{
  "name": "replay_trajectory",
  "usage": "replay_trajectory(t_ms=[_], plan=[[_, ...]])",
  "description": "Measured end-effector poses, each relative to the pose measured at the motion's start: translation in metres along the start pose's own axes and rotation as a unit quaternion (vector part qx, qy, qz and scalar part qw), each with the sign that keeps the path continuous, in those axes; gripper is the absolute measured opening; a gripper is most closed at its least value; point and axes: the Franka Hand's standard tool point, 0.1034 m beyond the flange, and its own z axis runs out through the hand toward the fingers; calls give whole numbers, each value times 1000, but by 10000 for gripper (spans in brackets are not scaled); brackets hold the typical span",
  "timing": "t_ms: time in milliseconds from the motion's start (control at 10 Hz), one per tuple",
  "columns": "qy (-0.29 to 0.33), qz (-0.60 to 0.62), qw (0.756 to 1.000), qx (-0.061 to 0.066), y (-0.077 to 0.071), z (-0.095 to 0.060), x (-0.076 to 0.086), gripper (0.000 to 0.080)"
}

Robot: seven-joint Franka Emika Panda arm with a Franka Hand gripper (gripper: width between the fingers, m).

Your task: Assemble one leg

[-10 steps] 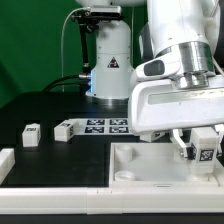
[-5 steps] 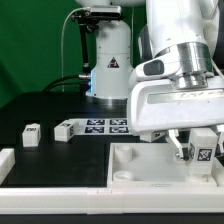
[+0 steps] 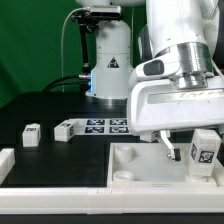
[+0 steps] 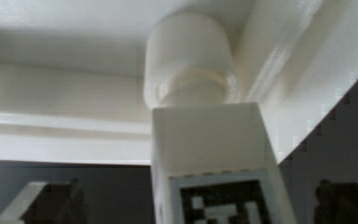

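The arm (image 3: 175, 95) reaches down from above at the exterior view's right. Its broad white wrist housing is tilted and the pincer (image 3: 193, 152) slants down over the tabletop (image 3: 140, 172).

The leg (image 3: 205, 152) stands between the two fingers, just above the tabletop's floor near its raised rim. In the wrist view a dark gap shows between each fingertip (image 4: 39, 200) and the leg's sides. The pads further up are hidden, but the pincer is open and standing apart from the leg.

Room is tight below and beyond the fingertips. The tabletop's rim and inner walls (image 4: 51, 90) close in around the leg's far end. To the exterior view's left of the pincer the tabletop's floor lies bare. Further that way, well apart from the pincer, two loose pegs (image 3: 32, 134) (image 3: 65, 129) lie on the dark table (image 3: 50, 108), with the marker board (image 3: 105, 125) just beside the nearer one.

The leg's (image 4: 208, 140) long axis runs along the fingers. Its squared, tagged end is nearest the wrist and its rounded end points away, down toward the tabletop. In the exterior view the tagged face is turned toward the camera and sits slightly tilted off upright. Whether the rounded end sits in a socket cannot be made out.
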Motion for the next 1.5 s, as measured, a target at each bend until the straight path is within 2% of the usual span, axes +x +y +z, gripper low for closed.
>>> replay_trajectory(t_ms=[500, 600, 700, 800, 900, 1000, 1200, 1300, 1400, 1500], plan=[[-8, 1, 1000, 1, 0, 0, -1, 649], [-5, 5, 1000, -2, 3, -1, -2, 649], [-27, 16, 1000, 1, 0, -4, -1, 649], [-100, 19, 995, 18, -5, -7, -5, 649], [-135, 20, 990, 25, -3, -10, 2, 649], [-200, 27, 979, 37, -4, -13, 3, 649], [-294, 30, 954, 51, -9, -22, 7, 649], [-313, 34, 947, 55, -8, -19, 16, 649], [-293, 38, 954, 51, -3, -13, 26, 649], [-292, 38, 954, 50, -3, -13, 24, 649]])
